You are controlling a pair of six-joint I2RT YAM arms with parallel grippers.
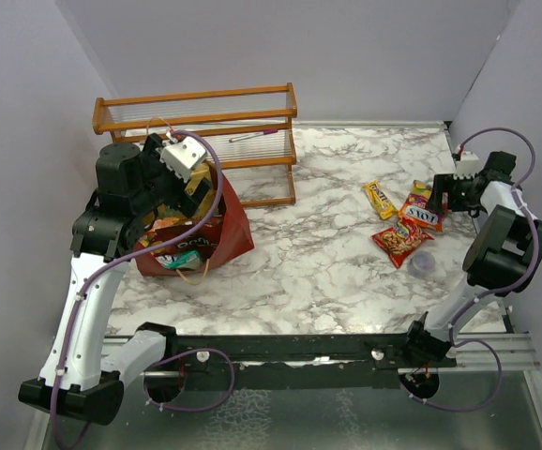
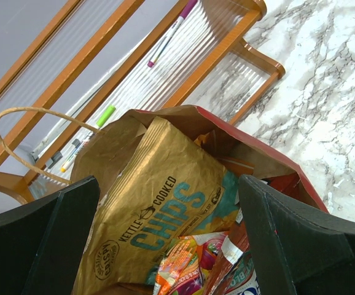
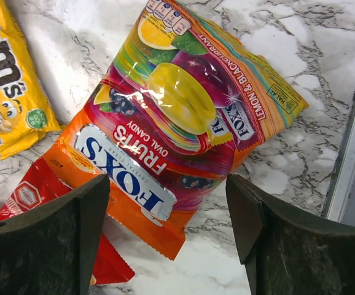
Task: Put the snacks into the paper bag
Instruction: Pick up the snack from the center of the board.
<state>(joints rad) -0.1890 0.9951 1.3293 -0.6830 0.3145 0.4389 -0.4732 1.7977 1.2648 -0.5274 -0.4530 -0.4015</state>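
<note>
The dark red paper bag [image 1: 233, 225] stands at the left with its mouth up, and its rim [image 2: 226, 123] shows in the left wrist view. Inside lie a tan-and-teal chip bag [image 2: 159, 209], an orange Fox's packet [image 2: 183, 267] and other snacks. My left gripper [image 1: 173, 192] hangs over the bag's mouth, open [image 2: 168, 184], holding nothing. At the right, a Fox's candy packet [image 1: 421, 212] [image 3: 183, 117], a yellow M&M's packet [image 1: 380, 199] [image 3: 5, 80] and a red packet [image 1: 401, 242] [image 3: 42, 196] lie on the marble. My right gripper [image 1: 440, 197] is open [image 3: 167, 190] just above the Fox's packet's lower end.
A wooden slatted rack [image 1: 205, 117] [image 2: 214, 55] stands behind the bag with pens [image 2: 171, 34] on its shelves. A small purple cup [image 1: 423, 263] sits beside the red packet. The table's right edge rail [image 3: 349, 141] runs close to the Fox's packet.
</note>
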